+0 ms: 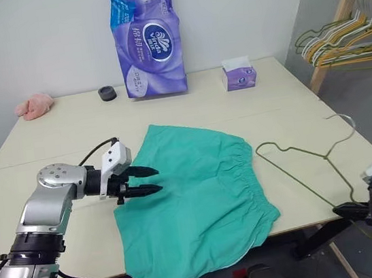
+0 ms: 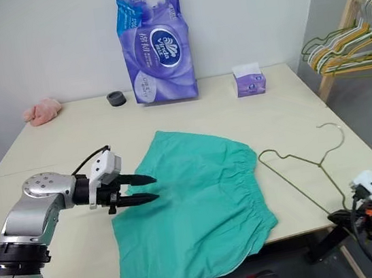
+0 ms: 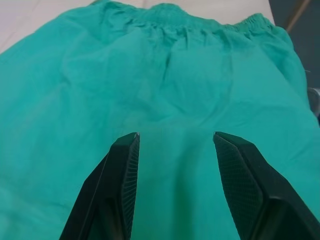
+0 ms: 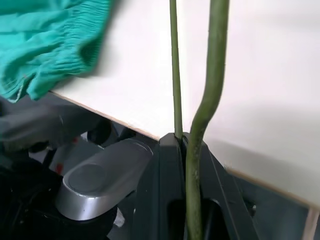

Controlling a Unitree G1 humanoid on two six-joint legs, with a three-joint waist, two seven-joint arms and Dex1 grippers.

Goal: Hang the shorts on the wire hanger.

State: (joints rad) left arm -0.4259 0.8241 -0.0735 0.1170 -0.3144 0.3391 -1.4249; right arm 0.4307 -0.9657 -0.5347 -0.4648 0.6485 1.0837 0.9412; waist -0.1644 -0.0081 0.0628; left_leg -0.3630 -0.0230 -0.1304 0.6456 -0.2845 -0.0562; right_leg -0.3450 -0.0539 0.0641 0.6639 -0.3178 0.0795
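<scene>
We hold the hanger [image 1: 313,163] clenched at its corner over the desk's [image 1: 68,127] near right edge in the right gripper [image 1: 350,211], while the released left gripper [image 1: 151,180] hovers over the flat shorts [image 1: 202,205], waistband toward the hanger.

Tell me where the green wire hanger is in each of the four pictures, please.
Left eye view: wire hanger on the table, right of the shorts.
Right eye view: same place, right of the shorts.
Left wrist view: not in it.
Right wrist view: two wires running into the right gripper.
Shared landmark: the shorts.
</scene>
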